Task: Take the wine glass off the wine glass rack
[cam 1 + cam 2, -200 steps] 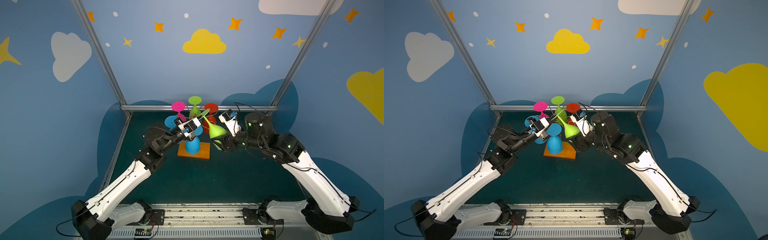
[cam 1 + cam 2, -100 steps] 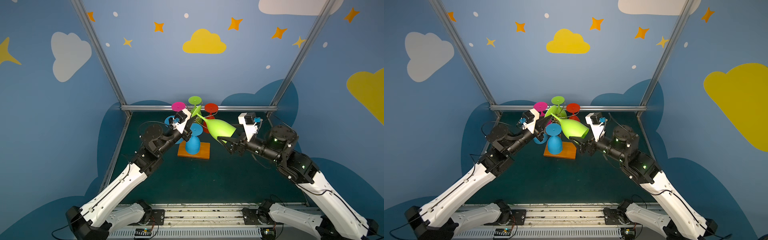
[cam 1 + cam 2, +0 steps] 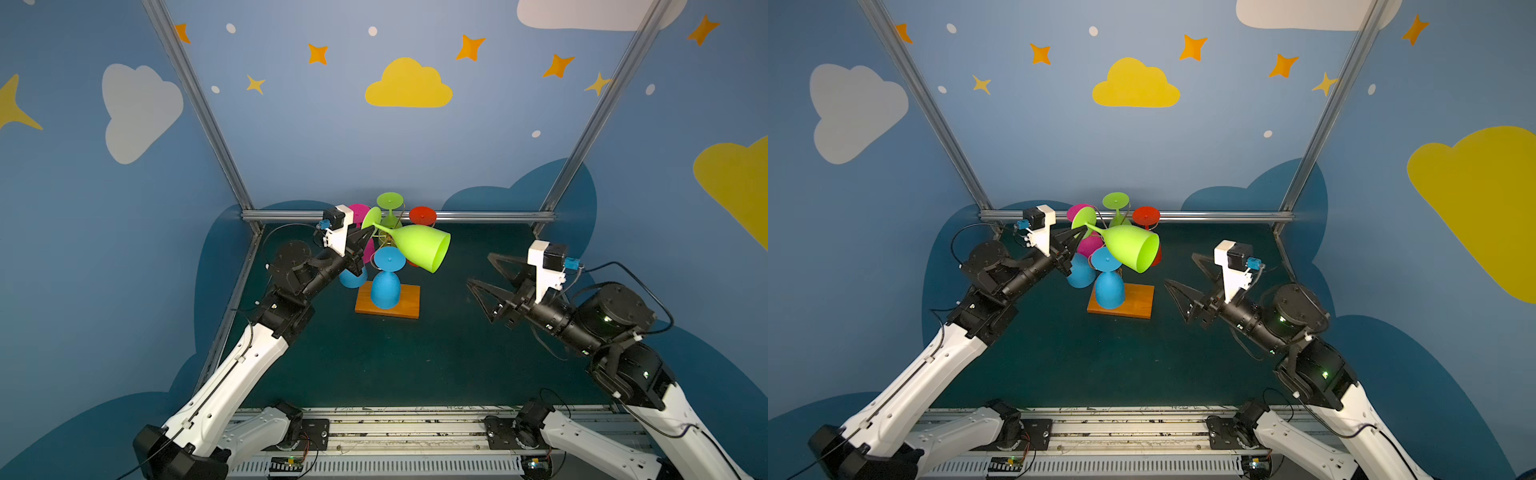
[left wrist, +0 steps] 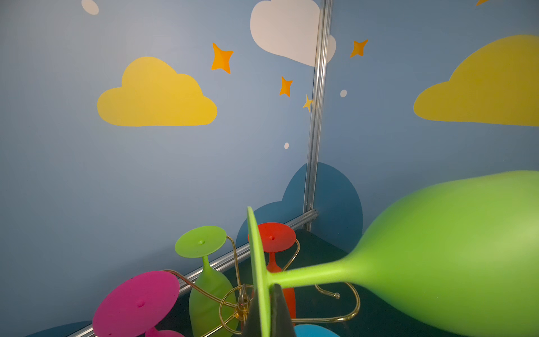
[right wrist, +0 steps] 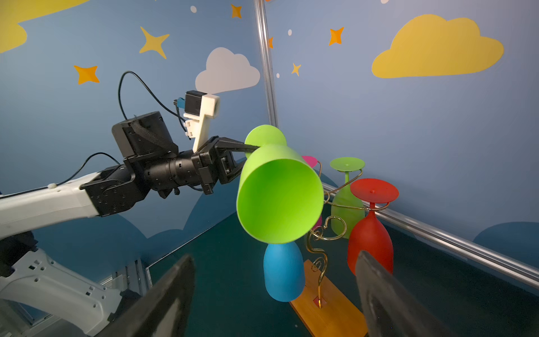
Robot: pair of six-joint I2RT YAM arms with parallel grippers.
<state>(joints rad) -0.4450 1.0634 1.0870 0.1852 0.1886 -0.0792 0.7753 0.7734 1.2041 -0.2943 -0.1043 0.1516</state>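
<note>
Your right gripper [image 3: 478, 270] has let go of the green glass [image 3: 419, 249] and backed off to the right, jaws wide and empty. The left gripper [image 3: 365, 236] now carries it alone, clenched on the foot. The glass lies sideways, mouth rightward, above the rack [image 3: 407, 301] and seemingly clear of its wires. The left arm reaches forward, wrist raised.

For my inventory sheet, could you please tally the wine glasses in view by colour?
Green: 2, the held green glass and the hanging green glass
Blue glasses: 2
Pink glass: 1
Red glass: 1
Total: 6
</note>
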